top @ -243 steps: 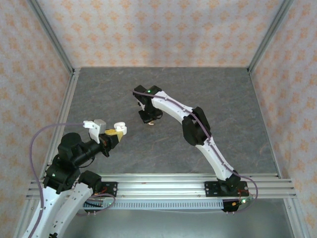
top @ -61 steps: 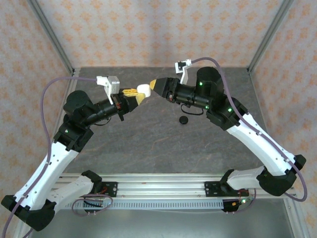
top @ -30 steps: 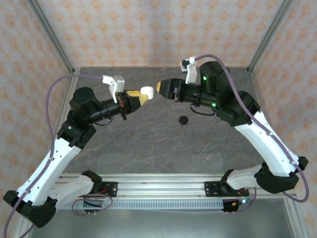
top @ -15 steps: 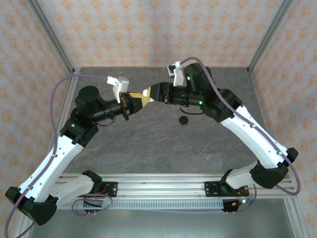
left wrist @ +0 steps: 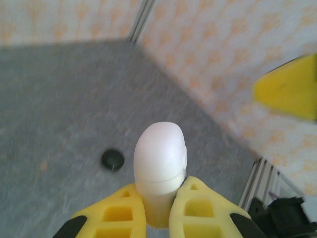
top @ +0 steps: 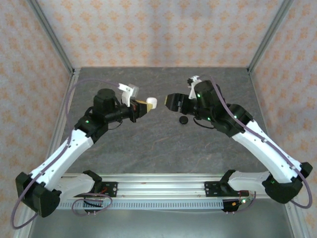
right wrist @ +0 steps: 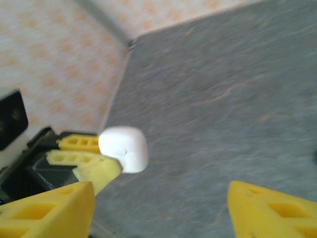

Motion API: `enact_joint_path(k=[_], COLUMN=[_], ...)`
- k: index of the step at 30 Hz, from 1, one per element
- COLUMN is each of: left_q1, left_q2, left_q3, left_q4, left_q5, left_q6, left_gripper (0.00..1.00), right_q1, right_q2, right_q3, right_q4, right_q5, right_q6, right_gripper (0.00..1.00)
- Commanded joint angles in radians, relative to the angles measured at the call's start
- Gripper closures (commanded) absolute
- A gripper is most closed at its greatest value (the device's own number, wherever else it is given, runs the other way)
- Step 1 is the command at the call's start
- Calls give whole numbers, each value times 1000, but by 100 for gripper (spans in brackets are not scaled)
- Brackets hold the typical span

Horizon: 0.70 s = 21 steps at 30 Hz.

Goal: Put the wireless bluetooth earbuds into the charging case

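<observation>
Left gripper (left wrist: pixel 161 191): pinching white charging case (left wrist: pixel 160 158) by its base, aloft, lid shut.
Right gripper (right wrist: pixel 161 191): spread, empty, facing case, apart.
Small black piece (top: pixel 184 119): on table (top: pixel 148 153) — a round disc.
Risk: prying lid twists case loose — narrow pinch.

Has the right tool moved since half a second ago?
Yes. The right tool has backed off rightward from the white case, ending nearer the small black item lying on the table.
</observation>
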Motion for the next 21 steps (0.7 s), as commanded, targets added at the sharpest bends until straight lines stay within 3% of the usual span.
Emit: enact_joint_path(k=[1, 5, 8, 19, 21], left_q1=[-6, -7, -7, -11, -10], left_q2=[36, 83, 133, 350, 365], left_q3=[-100, -220, -279, -323, -322], left_q4=[28, 91, 123, 145, 141], left_q5=[-31, -61, -77, -101, -114], left_q6=[-19, -49, -62, -37, -32], left_gripper=[100, 100, 100, 100, 94], right_q1=[-22, -66, -117, -301, -338], right_q2=[-80, -186, -239, -141, -125], right_q3=[-112, -287, -386, -538, -563], right_q4=[-47, -75, -67, 36, 80], right_q5=[281, 476, 529, 584, 585], right_q6=[-40, -16, -3, -118, -154], right_gripper=[20, 7, 2, 1, 1])
